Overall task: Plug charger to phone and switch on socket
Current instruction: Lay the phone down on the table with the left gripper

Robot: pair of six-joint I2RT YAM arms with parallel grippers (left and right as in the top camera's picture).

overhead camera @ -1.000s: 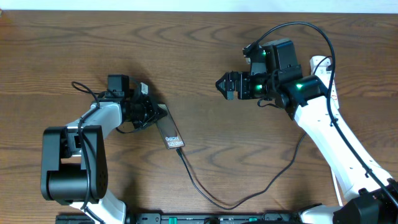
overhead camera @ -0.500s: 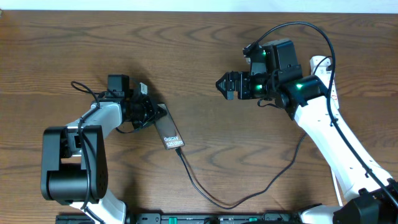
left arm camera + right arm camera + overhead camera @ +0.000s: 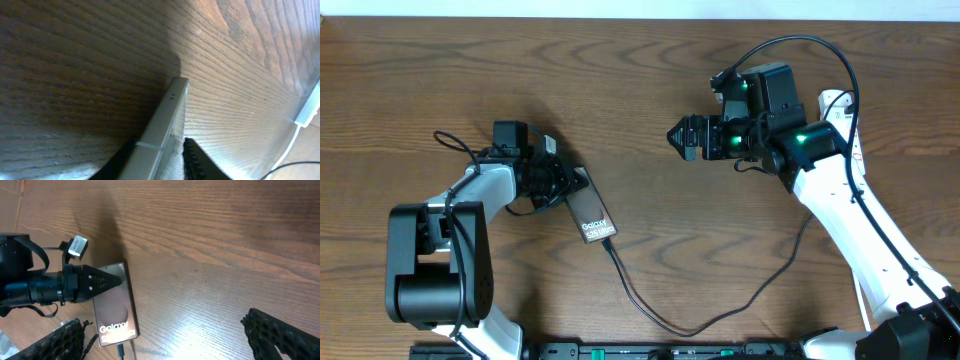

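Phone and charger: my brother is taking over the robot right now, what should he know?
Left gripper: part open at the unlettered end of the slim brown-grey phone.
Right gripper: open, empty.
Thin black charger cable: tip at the phone's lettered end, apparently plugged in.
White power-strip socket: mostly hidden behind the right arm; switch not visible.
Left to do: switch on the socket.

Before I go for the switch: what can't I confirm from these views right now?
Switch position: overhead, the right arm covers most of the socket.
Whether the charger tip is fully seated in the phone: too small overhead, cut off by the bottom edge in the right wrist view.
Whether the left gripper holds the phone: left wrist view blurred, fingers cut off at the bottom.
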